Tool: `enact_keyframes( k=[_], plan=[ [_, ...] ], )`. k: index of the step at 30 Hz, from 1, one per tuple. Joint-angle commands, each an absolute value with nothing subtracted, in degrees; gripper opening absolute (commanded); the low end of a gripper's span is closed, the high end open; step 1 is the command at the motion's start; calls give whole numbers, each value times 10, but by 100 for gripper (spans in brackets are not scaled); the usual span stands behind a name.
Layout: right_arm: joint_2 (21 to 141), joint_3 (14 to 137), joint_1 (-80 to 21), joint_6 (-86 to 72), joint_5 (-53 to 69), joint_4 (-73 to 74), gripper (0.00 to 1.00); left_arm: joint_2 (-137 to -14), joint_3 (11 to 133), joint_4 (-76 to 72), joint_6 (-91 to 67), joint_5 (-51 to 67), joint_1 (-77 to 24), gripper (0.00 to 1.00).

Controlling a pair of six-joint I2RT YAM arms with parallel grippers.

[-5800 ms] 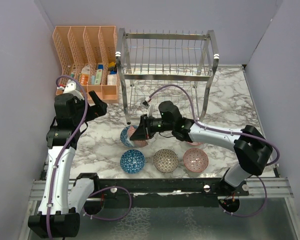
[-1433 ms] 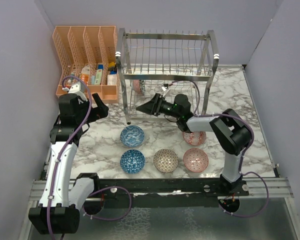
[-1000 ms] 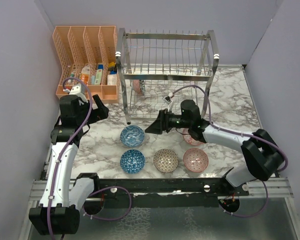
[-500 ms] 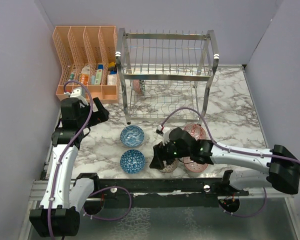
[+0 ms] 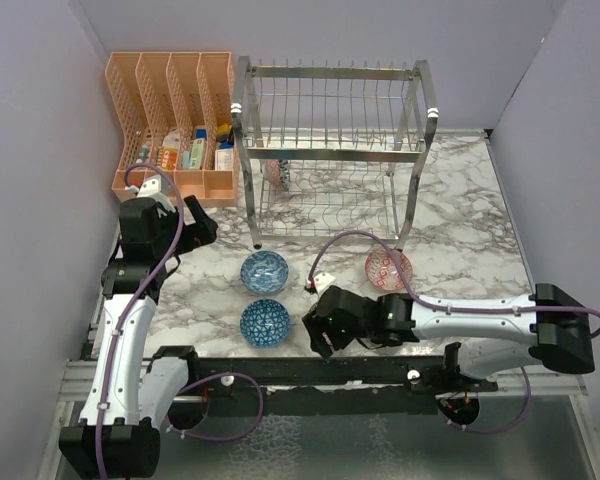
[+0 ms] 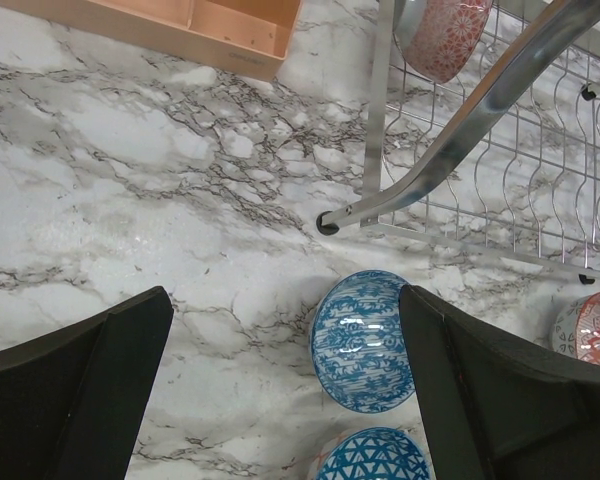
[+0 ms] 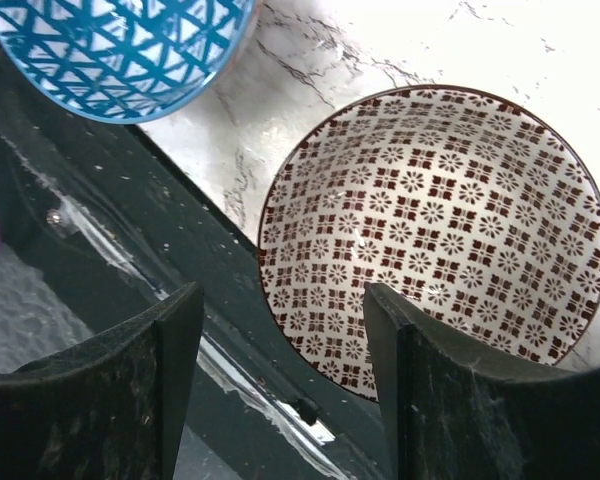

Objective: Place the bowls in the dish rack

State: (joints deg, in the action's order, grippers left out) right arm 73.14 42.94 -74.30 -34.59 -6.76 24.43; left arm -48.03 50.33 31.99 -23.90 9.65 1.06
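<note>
bowls lie in a loose cluster on the marble table (image 5: 460, 200) in front of the rack (image 5: 330, 110). one pink bowl (image 5: 277, 172) stands on edge at the left end of the rack's lower tier. the brown bowl (image 7: 435, 225) sits right at the table's front edge, its rim just beside the dark rail (image 7: 100, 190). the right claw (image 7: 280, 320) hangs over that edge with its fingers spread. the bowl's near rim shows in the gap between them, and i cannot tell whether either finger touches it. the lattice blue bowl (image 7: 110, 50) is just to the left, also close to the edge. a second blue bowl (image 6: 363, 340) lies farther back, near the rack's front-left foot (image 6: 327, 222), with bare marble around it. a red bowl (image 5: 388, 268) lies off to the right, in front of the rack. the left claw (image 6: 285, 400) hovers over the table's left part, spread wide and holding nothing. an orange organizer (image 5: 170, 110) stands just left of the rack, at the back.
</note>
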Motion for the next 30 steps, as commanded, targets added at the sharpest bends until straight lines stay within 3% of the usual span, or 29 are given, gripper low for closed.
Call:
enact_keyframes(
  k=[1,8,13,24,26,30],
  plan=[
    [750,458,-765,-339,-128,284,64,-467,496,326,-243,93,12,99],
    [789,477,-788,-346,-165,300,61,-463,487,326,-242,92,12,99],
    [797,483,-791,-348,-170,296,43,-464,489,328,-238,91,12,99],
    [829,485,-802,-355,-188,311,42,-458,470,321,-240,92,12,99],
    [829,488,-804,-359,-198,317,28,-457,469,320,-240,92,12,99],
    [821,492,-806,-371,-212,328,12,-457,469,320,-239,92,12,99]
  ],
)
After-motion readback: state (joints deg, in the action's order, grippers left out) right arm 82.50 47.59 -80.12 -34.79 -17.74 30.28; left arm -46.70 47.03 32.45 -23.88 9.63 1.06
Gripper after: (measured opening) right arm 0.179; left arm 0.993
